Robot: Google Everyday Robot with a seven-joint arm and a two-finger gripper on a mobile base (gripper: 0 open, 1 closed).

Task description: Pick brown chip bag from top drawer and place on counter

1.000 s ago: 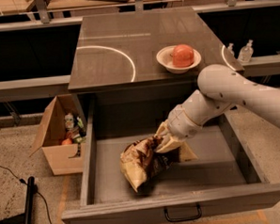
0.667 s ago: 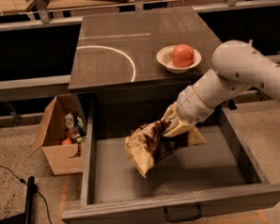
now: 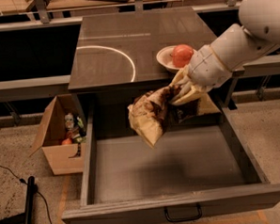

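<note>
We see fingers (image 3: 190,96) clamped on the brown chip bag (image 3: 149,115) | gripper (image 3: 176,89) holds the bag in the air above the open top drawer (image 3: 166,164) | just before the counter (image 3: 108,49) edge, near white bowl (image 3: 164,60)
</note>
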